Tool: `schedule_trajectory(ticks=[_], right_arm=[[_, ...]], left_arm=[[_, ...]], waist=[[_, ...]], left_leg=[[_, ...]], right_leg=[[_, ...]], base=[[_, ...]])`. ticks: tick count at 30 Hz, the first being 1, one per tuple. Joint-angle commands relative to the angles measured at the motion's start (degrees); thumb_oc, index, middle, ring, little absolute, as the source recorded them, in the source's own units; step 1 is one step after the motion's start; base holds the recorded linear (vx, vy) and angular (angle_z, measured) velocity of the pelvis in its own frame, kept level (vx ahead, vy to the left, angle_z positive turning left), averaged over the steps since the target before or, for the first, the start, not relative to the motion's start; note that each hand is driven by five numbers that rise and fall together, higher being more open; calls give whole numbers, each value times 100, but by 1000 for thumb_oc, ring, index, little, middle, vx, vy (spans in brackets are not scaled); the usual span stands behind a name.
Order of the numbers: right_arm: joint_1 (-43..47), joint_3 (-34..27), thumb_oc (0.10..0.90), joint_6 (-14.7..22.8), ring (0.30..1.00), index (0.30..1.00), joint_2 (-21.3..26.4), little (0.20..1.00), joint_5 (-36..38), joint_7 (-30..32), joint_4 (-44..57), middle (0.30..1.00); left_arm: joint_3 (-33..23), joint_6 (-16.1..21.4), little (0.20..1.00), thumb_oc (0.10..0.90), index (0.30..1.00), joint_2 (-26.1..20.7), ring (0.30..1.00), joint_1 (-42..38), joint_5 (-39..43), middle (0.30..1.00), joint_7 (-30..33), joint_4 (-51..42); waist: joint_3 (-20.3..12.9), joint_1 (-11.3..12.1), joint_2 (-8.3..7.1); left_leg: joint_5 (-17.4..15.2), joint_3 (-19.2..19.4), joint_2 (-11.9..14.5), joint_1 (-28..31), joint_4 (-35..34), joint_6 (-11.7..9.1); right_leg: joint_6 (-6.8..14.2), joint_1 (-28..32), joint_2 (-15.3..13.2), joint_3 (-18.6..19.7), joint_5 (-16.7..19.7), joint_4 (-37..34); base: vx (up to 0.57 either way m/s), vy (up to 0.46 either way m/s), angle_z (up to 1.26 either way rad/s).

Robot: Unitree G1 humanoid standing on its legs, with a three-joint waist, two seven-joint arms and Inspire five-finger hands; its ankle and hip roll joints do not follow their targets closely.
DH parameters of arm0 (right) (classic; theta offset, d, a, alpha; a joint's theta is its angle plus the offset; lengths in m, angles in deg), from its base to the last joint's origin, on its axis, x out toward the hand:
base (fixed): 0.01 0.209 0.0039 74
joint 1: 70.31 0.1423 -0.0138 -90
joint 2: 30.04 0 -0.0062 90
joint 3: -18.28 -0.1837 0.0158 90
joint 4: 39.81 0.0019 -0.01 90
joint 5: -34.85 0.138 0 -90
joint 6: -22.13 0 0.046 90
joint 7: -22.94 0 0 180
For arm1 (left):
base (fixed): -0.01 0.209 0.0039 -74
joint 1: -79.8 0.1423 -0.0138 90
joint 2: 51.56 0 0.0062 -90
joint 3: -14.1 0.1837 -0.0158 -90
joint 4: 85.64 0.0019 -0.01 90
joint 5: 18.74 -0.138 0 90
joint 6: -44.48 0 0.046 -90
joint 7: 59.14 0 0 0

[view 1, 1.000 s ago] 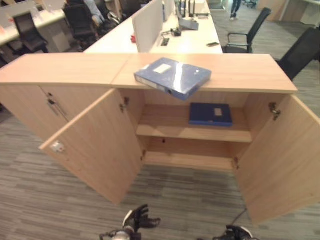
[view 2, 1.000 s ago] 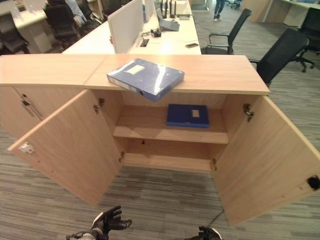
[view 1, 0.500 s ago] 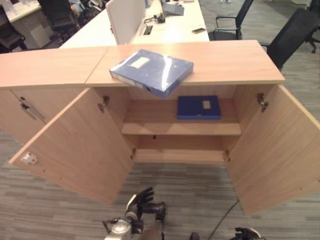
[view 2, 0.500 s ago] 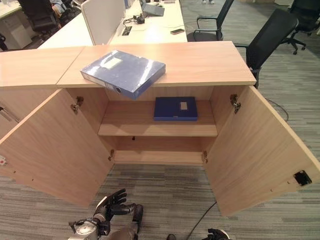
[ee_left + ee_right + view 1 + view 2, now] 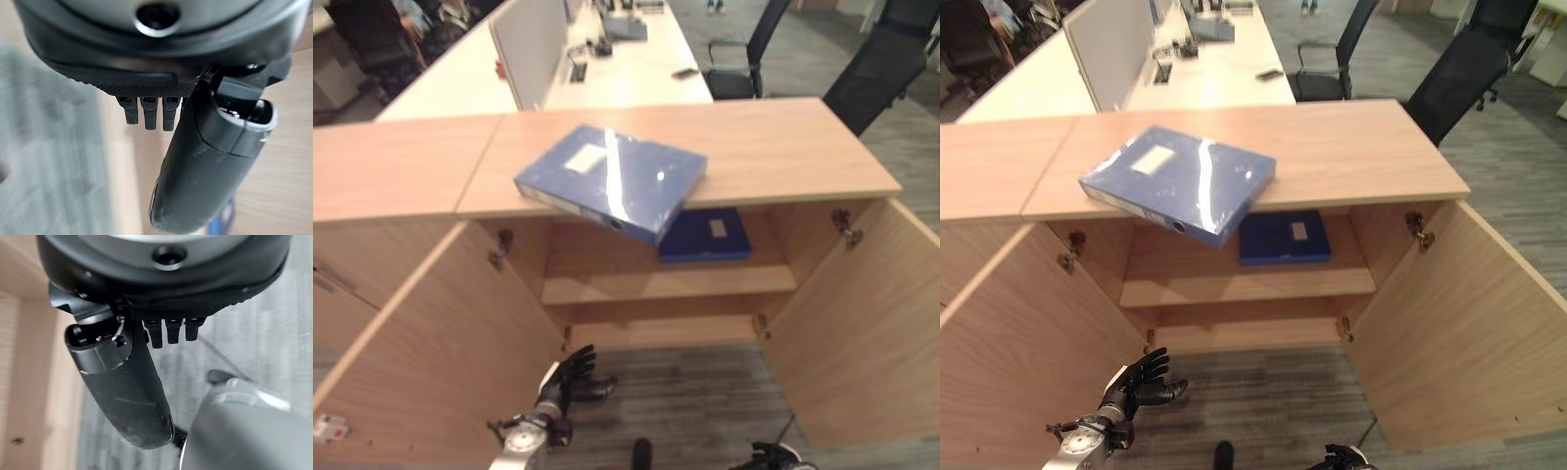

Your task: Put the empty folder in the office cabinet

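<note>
Left robot hand (image 5: 570, 378): hangs low over the grey carpet (image 5: 705, 392) in front of the cabinet, fingers spread and relaxed, holding nothing; in its wrist view the fingertips (image 5: 149, 112) run straight beside the thumb.
Right robot hand (image 5: 773, 457): shows at the bottom edge of the head views, low over the carpet and well short of the cabinet; its wrist view shows the fingertips (image 5: 168, 331) straight next to the thumb, empty.
Cabinet (image 5: 1400, 147): a low light-wood unit, both doors swung wide open towards the robot; left door (image 5: 431, 362) and right door (image 5: 1459, 333) flank the open compartment.
Shelf (image 5: 1253, 284): one board across the middle of the compartment, with a lower bay beneath it.
Second folder (image 5: 1284, 238): dark blue, lying flat on the shelf, towards its right half and back.
Folder (image 5: 612, 180): blue with a white label, lying flat and skewed on the cabinet top above the open compartment, one corner jutting out past the front edge; both robot hands are well apart from it.
Neighbouring cabinet (image 5: 382, 166): same wood, adjoining on the left.
Bench (image 5: 607, 69): long and pale, behind the cabinet, with a white divider panel (image 5: 529, 44) standing on it and small dark items farther along.
Chairs (image 5: 1459, 83): black office chairs stand on the carpet to the right, beyond the cabinet.
Person (image 5: 406, 15): a sleeve shows at the far left, by another dark chair.
</note>
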Motion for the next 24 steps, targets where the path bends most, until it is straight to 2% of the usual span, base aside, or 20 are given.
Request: schedule_trajectory(ticks=[1,3,5,10,14,16,17,18,20,21,23,24], right_arm=[[221,177,800,117,900,900,161,900,88,24,190,900],[172,175,800,126,900,900,130,900,168,40,304,900],[100,223,800,147,900,900,21,900,171,82,347,900],[-134,223,800,193,900,900,-112,900,333,168,346,900],[-294,218,800,203,900,900,-135,900,382,199,280,900],[-335,187,800,223,900,900,-125,900,413,232,277,900],[-360,210,800,247,900,900,-139,900,424,290,284,900],[-361,215,800,248,900,900,-146,900,423,293,283,900],[-352,281,800,274,900,900,-158,900,401,378,260,900],[-346,280,800,275,900,900,-165,900,400,381,257,900],[-239,390,800,311,900,900,-215,900,356,438,130,900],[-235,384,800,313,900,900,-217,900,355,438,127,900]], left_arm=[[-507,504,900,800,900,-141,900,-68,-253,900,85,-1179],[-658,622,900,800,900,-143,900,-68,-429,900,248,-1393],[-805,716,900,800,900,-151,900,7,-810,900,438,-1676],[-1129,1004,900,800,900,-221,900,328,-1730,900,971,-2317],[-1349,1072,900,800,900,-150,900,624,-1782,900,1189,-2520],[-1509,1161,900,800,900,-188,900,745,-2002,900,1428,-2665],[-1638,1246,900,800,900,-260,900,775,-2362,900,1767,-2828],[-1639,1244,900,800,900,-259,900,783,-2379,900,1780,-2836],[-1707,1291,900,800,900,-412,900,606,-2928,900,2267,-2989],[-1701,1290,900,800,900,-412,900,599,-2948,900,2285,-2984],[-1477,1314,900,800,900,-794,900,122,-3516,900,2450,-3069],[-1469,1317,900,800,900,-797,900,111,-3518,900,2456,-3059]], waist=[[6,-62,18],[73,-120,-47],[91,-93,-132],[-115,-45,-276],[-181,-31,-359],[-190,-15,-389],[-198,-10,-419],[-197,-14,-424],[-239,-36,-448],[-233,-36,-452],[-291,-77,-447],[-286,-72,-449]], left_leg=[[-449,-201,100,-106,29,-353],[-470,-261,62,-61,58,-377],[-525,-255,52,20,55,-390],[-613,-310,132,162,-11,-474],[-667,-385,184,244,-13,-526],[-684,-418,210,266,-13,-550],[-701,-434,233,286,-13,-574],[-703,-435,233,290,-13,-576],[-728,-439,266,327,-13,-611],[-730,-439,267,330,-13,-613],[-749,-428,286,377,-13,-638],[-749,-428,286,379,-13,-638]], right_leg=[[-123,-453,371,56,752,-1083],[-61,-409,525,227,767,-1602],[-115,-198,580,236,825,-1926],[-183,294,777,210,915,-2631],[-218,537,850,197,901,-2827],[-235,591,881,170,871,-2863],[-245,639,899,168,851,-2895],[-246,644,899,167,849,-2895],[-260,693,924,181,804,-2908],[-262,696,925,180,802,-2908],[-263,750,935,194,773,-2913],[-263,752,935,194,773,-2913]], base=[[26,-60,18],[54,-76,27],[84,-98,40],[92,-91,15],[106,-103,0],[71,-74,5],[48,-63,8],[58,-79,10],[44,-52,5],[44,-43,2],[37,-39,4],[36,-26,8]])
